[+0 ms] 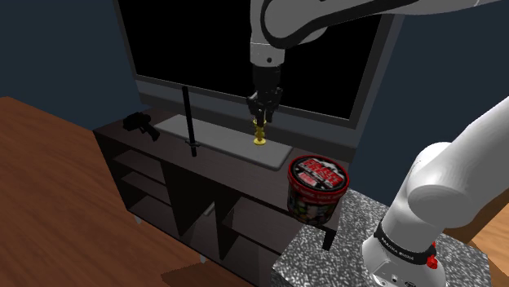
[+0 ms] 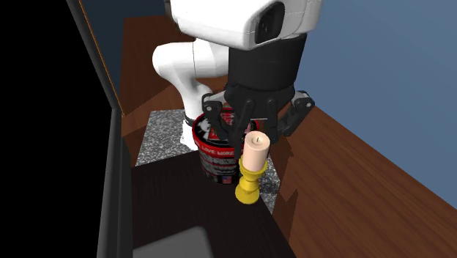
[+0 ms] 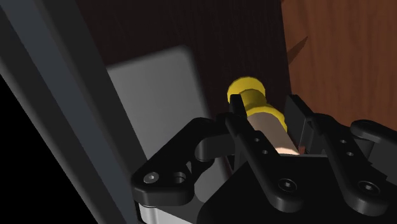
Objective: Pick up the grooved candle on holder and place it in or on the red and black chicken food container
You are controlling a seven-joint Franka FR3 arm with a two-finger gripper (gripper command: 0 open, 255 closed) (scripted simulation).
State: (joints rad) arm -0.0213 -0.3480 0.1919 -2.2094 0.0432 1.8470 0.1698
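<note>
Candle (image 1: 259, 128) on its yellow holder (image 1: 259, 139), shoulder view: under the hand (image 1: 262, 120), over the grey mat (image 1: 220, 139) on the dark counter (image 1: 117, 130). Upright black rod (image 1: 190, 122) and black gun-shaped item (image 1: 141, 125) lie toward that view's left, the red and black container (image 1: 316, 187) toward its right. Second exterior view: container just behind the candle. Wrist view: fingers (image 3: 236, 111) pinch the candle from both sides; base contact with mat unclear.
</note>
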